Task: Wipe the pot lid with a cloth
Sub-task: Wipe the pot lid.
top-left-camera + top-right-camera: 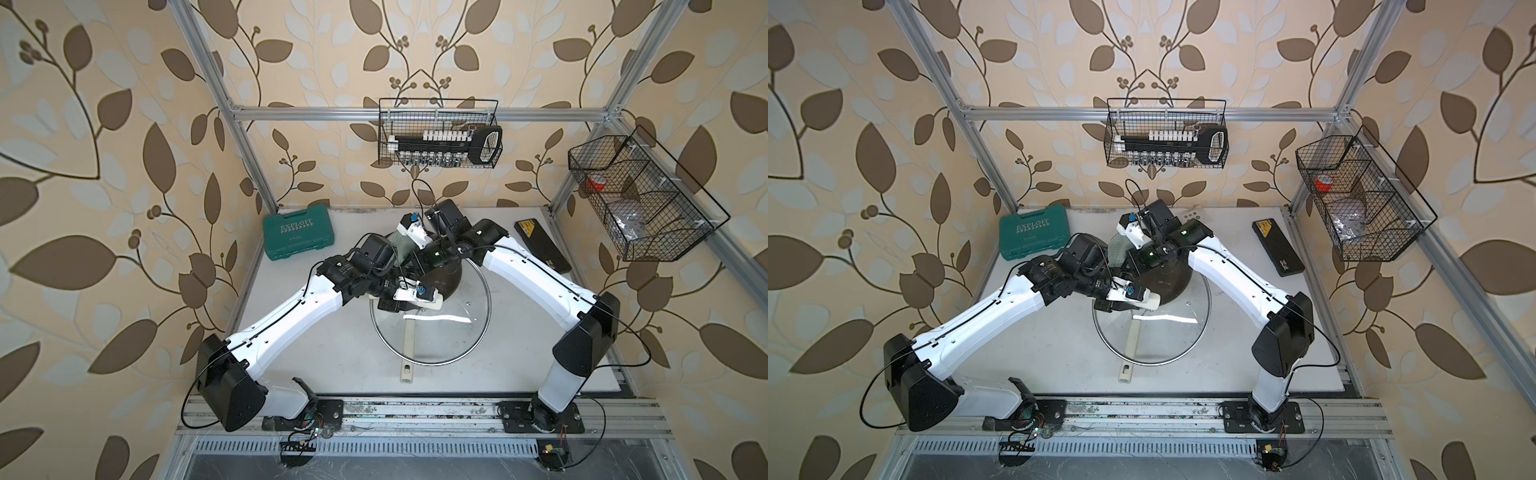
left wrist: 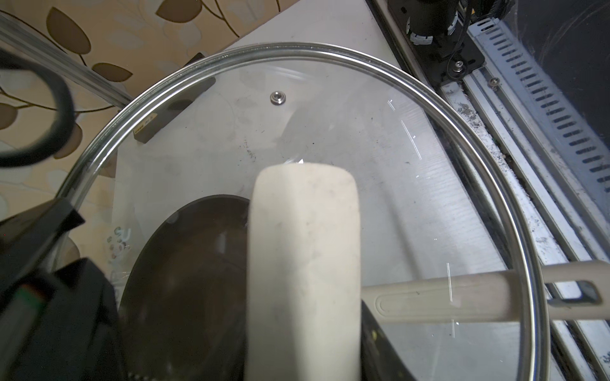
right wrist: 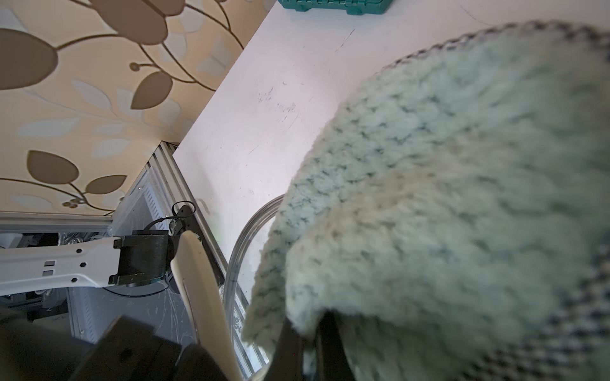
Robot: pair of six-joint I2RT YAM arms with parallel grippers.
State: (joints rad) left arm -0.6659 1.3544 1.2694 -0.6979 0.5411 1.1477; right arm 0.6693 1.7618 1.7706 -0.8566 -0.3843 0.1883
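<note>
Over the near tabletop [image 1: 316, 353], pot lid [image 1: 436, 336] gripped, cloth [image 3: 445, 181] waiting beyond
Left gripper [image 2: 303, 343] clamped the lid's cream bar handle [image 2: 303, 237], glass above the frying pan [image 2: 185, 280]; right gripper [image 3: 310, 333], pinching the cloth, sat just past the far rim, nearest arm for wiping

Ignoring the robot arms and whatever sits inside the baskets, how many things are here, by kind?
Cookware: 2 (pot lid, frying pan)
Cases: 2 (green case, black case)
Wire baskets: 2 (back basket, side basket)
Cloths: 1 (cloth)
Packets: 1 (small packet)
Total: 8
</note>
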